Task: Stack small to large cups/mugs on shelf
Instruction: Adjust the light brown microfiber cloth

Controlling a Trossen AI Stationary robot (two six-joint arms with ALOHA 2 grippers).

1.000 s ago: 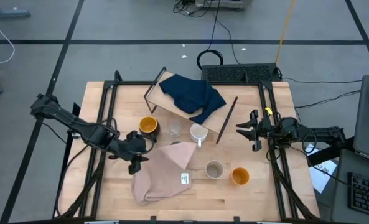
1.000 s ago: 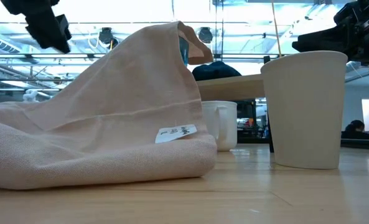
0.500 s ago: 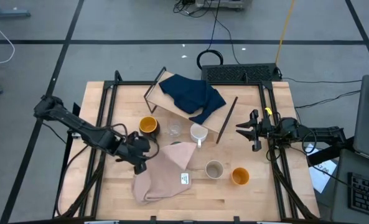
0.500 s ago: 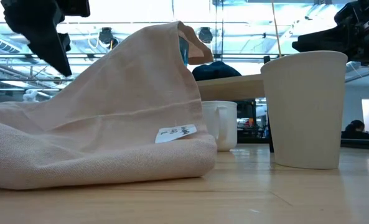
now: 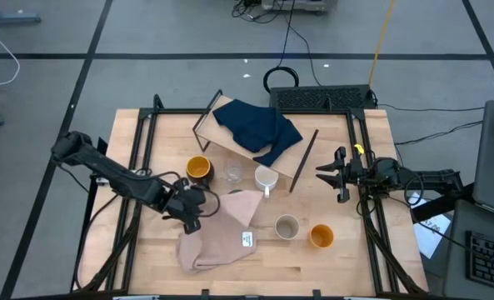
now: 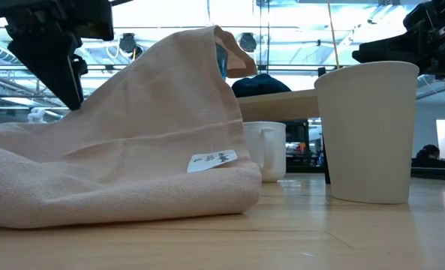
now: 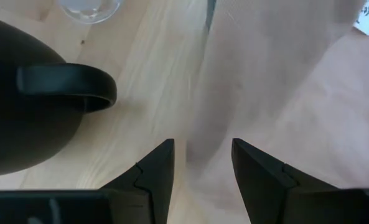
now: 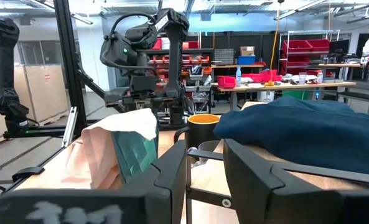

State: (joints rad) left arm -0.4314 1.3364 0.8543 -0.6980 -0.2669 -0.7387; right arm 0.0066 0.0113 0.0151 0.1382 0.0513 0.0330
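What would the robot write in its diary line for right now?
left gripper: open, over pink cloth edge | right gripper: waiting by shelf | teal tumbler: under cloth

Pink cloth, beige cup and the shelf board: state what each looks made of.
Pink cloth: woven fabric, matte, with visible weave, soft folds and a sewn tag.
Beige cup: probably ceramic or matte plastic; smooth, opaque, handleless wall.
Shelf board: light wood, by its pale colour, on a thin black wire frame, likely metal.
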